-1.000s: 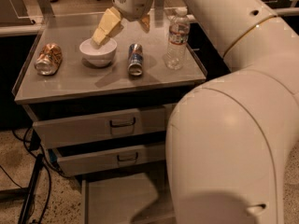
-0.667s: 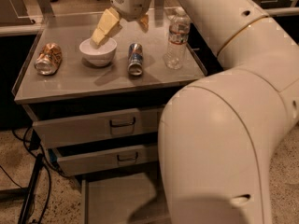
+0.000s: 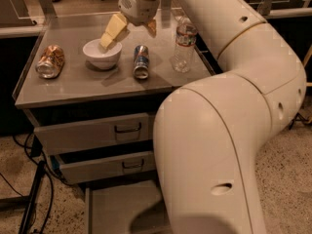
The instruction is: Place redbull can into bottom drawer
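1 cam, high up, facing down-fwd, close to cabinet, gripper above its top

Gripper is hovering, fingers spread, above white bowl and redbull can, which is lying on its side; bottom drawer is standing open.

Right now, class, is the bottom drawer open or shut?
Open: the bottom drawer juts out beyond both upper drawers, floor showing. The claw hovers by the white bowl.
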Action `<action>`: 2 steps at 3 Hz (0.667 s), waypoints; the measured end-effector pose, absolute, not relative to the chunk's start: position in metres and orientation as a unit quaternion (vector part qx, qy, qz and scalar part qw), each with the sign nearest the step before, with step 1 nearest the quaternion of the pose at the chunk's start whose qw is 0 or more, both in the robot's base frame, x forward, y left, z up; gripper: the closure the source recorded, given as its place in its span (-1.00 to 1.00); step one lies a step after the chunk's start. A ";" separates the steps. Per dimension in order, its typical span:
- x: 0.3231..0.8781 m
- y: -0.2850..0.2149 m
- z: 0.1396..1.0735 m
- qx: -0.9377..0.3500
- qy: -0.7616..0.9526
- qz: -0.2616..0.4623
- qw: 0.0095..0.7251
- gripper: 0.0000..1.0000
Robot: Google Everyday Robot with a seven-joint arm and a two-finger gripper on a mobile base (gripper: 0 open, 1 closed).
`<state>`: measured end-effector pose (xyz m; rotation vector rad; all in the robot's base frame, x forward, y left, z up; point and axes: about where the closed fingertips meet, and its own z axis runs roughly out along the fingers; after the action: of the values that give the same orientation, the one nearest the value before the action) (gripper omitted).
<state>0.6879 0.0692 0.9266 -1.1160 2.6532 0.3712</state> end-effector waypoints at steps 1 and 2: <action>0.694 0.070 0.918 -0.380 0.909 0.127 0.114 -1.00; 0.701 0.071 0.909 -0.380 0.909 0.131 0.109 -1.00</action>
<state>0.7014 0.0714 0.9091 -1.1161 2.6741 0.3847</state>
